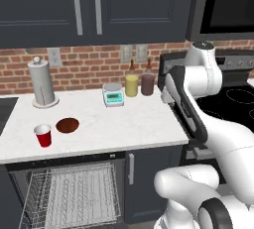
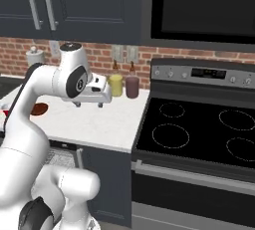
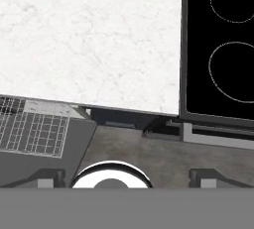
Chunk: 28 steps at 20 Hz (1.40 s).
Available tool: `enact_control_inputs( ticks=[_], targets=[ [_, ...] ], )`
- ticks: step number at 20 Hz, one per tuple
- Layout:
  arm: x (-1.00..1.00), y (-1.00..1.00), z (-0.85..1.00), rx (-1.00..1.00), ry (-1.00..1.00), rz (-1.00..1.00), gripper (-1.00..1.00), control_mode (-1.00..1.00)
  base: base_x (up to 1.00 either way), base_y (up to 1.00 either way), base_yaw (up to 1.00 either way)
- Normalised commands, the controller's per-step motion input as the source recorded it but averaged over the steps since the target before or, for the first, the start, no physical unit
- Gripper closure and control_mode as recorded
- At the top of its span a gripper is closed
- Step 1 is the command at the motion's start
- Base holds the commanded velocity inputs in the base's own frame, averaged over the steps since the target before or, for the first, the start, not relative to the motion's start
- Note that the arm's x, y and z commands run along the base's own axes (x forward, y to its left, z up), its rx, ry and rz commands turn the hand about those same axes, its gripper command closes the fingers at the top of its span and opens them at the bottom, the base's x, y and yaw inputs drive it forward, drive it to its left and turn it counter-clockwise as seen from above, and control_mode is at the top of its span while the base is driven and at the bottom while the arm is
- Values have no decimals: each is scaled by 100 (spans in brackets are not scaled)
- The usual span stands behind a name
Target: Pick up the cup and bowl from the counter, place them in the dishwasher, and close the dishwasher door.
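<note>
The claw [image 2: 88, 104] is hovering wide and empty above the worktop [image 1: 124, 124]; the cup [image 1: 43, 135] is sitting at the bowl's [image 1: 67, 125] eight o'clock.

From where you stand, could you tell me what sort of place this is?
A rendered home kitchen, by the look of it: a white marble-like counter over dark navy cabinets, a black electric stove beside it, and an open dishwasher with a white wire rack below.

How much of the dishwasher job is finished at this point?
Nothing is loaded. The cup and bowl sit on the counter; the dishwasher is open, its rack pulled out. The gripper is open, empty, far from both. Both pickups, placements and closing remain.
</note>
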Motion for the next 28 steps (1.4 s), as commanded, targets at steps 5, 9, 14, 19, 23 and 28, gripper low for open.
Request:
enact_control_inputs(
  ticks=[5,9,14,19,23,28],
  targets=[
    [0,0,0,0,0,0,-100,100,-1,-9,45],
    [0,0,0,0,0,0,-100,100,-11,-33,59],
    [0,0,0,0,0,0,-100,100,-12,-51,55],
    [0,0,0,0,0,0,-100,100,-1,-54,47],
    [0,0,0,0,0,0,-100,100,0,-54,40],
    [0,0,0,0,0,0,-100,100,0,-48,36]
  ],
)
